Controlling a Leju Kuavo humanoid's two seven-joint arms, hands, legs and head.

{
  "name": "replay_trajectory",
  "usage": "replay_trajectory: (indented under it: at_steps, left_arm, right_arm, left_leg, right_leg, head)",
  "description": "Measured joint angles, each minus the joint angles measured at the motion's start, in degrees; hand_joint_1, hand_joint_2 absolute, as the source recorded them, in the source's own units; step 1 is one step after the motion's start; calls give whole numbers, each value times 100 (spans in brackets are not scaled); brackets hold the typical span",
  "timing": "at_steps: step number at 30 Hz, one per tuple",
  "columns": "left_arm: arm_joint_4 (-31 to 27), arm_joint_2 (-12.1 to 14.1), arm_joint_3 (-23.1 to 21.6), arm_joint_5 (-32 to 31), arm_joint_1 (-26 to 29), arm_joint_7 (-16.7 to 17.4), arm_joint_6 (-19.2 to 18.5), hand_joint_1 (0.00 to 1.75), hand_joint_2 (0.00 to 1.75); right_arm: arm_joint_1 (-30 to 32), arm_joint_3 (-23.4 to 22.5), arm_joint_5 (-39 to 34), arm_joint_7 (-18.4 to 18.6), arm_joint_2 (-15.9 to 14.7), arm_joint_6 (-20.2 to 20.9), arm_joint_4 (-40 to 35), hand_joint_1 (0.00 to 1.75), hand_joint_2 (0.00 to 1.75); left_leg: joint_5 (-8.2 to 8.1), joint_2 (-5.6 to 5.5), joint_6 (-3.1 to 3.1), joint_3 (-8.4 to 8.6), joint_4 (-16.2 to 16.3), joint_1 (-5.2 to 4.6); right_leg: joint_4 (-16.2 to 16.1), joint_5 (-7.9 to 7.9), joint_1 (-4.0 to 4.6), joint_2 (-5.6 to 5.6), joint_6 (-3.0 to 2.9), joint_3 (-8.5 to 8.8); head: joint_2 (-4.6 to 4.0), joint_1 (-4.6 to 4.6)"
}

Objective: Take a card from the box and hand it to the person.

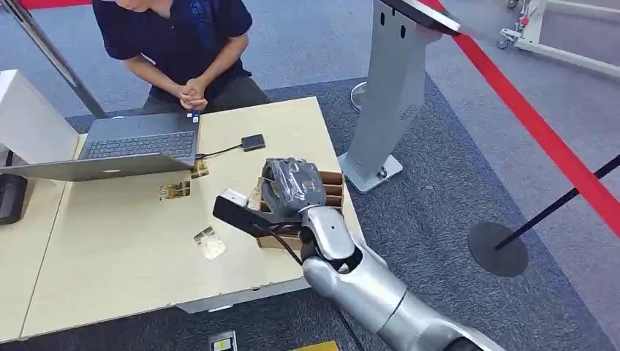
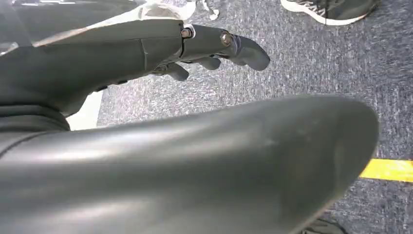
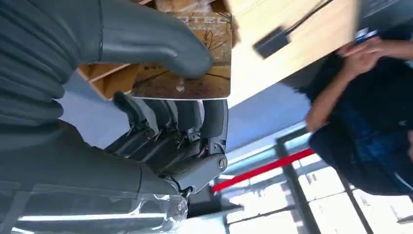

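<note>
My right hand [image 1: 292, 186] hovers over the slotted cardboard box [image 1: 333, 191] at the table's right edge. In the right wrist view its thumb and fingers [image 3: 207, 122] pinch a brown printed card [image 3: 204, 80], raised just off the box [image 3: 104, 75]. The person [image 1: 183, 36] sits at the far side of the table with hands clasped [image 1: 192, 93], also seen past the card as the person's forearms [image 3: 360, 53]. My left hand [image 2: 209, 46] hangs over the grey carpet, fingers stretched out and holding nothing.
An open laptop [image 1: 139, 146] stands at the back left of the wooden table [image 1: 110, 256]. A small black device [image 1: 254, 142] on a cable and three loose cards [image 1: 175, 190] lie on it. A grey kiosk stand [image 1: 387, 95] rises beside the right edge.
</note>
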Motion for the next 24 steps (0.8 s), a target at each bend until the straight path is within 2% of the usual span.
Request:
replay_trajectory:
  at_steps: [3,6,14,16,17,19,20,24]
  left_arm:
    - [0,0,0,-48,-4,-9,-42,0,0]
    - [0,2,0,-124,-4,-26,-90,0,0]
    - [0,2,-7,-310,-19,-107,-232,0,0]
    - [0,2,-9,-324,-21,-109,-212,0,0]
    - [0,-2,-11,-332,-21,-111,-201,0,0]
    - [-2,-2,-15,-372,-20,-142,-199,0,0]
    - [-2,-2,-20,-391,-21,-172,-201,0,0]
    - [0,-4,-44,-433,-21,-190,-223,0,0]
  right_arm:
    - [-88,-50,-390,-309,-11,24,-11,152,175]
    - [-240,-53,-499,-462,11,20,84,150,175]
    - [-1000,-33,-656,-807,456,0,1230,145,175]
    - [-1152,-29,-685,-842,575,0,1544,126,175]
    - [-1235,-29,-696,-853,642,-2,1735,73,175]
    - [-1375,-26,-731,-879,754,-9,2031,12,175]
    - [-1429,-26,-777,-895,806,-15,2194,0,175]
    - [-1578,-7,-1212,-910,947,-160,2689,0,175]
  left_leg:
    - [1,0,-1,0,0,0]
    - [1,-1,-1,-2,0,0]
    - [3,-3,-3,-2,0,0]
    - [3,-3,-3,-1,0,0]
    - [3,-3,-3,-2,0,1]
    - [3,-3,-4,-2,0,1]
    - [3,-3,-4,-1,0,1]
    - [3,-2,-3,-2,0,0]
  right_leg:
    - [1,0,0,0,0,0]
    - [3,0,0,0,0,1]
    - [6,0,0,0,-1,0]
    - [7,0,0,0,-1,0]
    - [7,0,0,0,-1,1]
    - [6,0,0,0,-1,0]
    - [6,0,0,0,-1,1]
    - [6,0,0,0,0,0]
  head:
    - [0,2]
    - [0,2]
    - [0,4]
    - [0,2]
    - [0,4]
    - [0,4]
    - [0,0]
    - [0,2]
